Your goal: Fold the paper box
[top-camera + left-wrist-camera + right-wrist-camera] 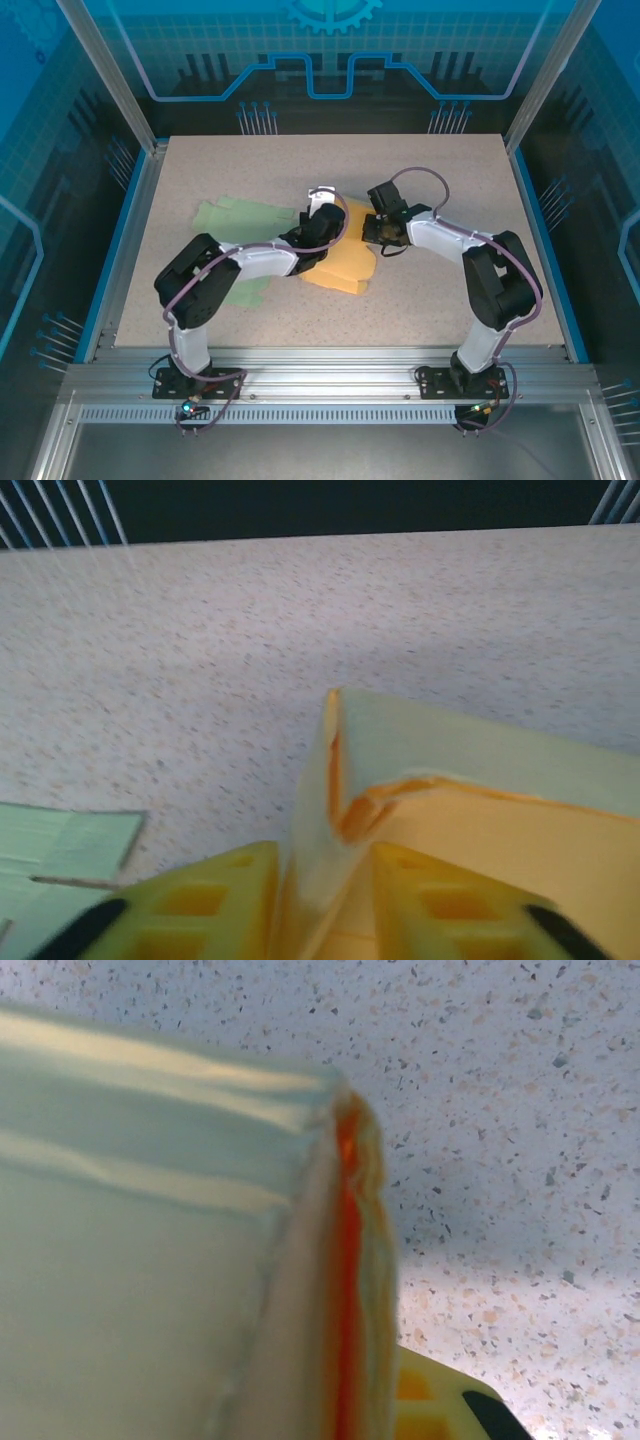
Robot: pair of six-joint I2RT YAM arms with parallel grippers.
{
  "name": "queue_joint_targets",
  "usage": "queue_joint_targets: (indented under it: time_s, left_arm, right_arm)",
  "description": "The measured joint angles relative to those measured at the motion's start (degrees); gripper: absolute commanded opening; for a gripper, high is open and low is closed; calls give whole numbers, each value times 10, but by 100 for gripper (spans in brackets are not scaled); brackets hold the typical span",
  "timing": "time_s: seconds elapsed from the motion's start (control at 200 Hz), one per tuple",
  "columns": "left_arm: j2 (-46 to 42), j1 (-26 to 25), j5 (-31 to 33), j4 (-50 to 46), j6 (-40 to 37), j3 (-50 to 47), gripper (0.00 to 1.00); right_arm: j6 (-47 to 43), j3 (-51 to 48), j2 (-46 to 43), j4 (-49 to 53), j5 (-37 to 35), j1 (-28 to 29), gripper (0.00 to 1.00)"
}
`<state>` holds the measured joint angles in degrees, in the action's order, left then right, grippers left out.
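orange-yellow paper box blank (345, 268) sat mid-table between both arms, partly folded: several wall flaps were up, box not closed, some folds left. left gripper (325, 860) jaws slightly apart, straddling one flap. right gripper (380, 230) jaws together, apparently pinching a box edge.

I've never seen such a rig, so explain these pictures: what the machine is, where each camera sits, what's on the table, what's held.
Two robot arms, the left arm and the right arm, are bolted at the near edge of the table. The wide picture looks down from above and behind them; the close-ups come from cameras on their wrists. On the table lie an orange paper box, partly folded, and a flat green sheet. The right claw is shut on the box's wall. The left claw has its yellow fingers either side of an upright flap; whether they pinch it is unclear.
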<state>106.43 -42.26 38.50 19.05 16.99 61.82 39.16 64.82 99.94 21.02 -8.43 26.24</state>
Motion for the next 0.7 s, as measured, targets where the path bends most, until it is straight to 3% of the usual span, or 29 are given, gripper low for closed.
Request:
queue_joint_targets:
  time_s: [0.125, 0.305, 0.49, 0.7]
  left_arm:
    - [-45, 1, -60, -15, 21, -16, 50]
    - [-87, 1, -100, -28, 27, -30, 57]
    - [-133, 4, -148, -34, 16, -75, 75]
    - [-216, 52, -236, -60, 9, -100, 75]
  right_arm:
    - [-12, 18, 1, 30, 4, -1, 0]
    - [-30, 36, 4, 62, 10, -4, 0]
    - [-37, 39, 8, 78, 20, -4, 0]
    - [-43, 46, 18, 81, 30, -4, 0]
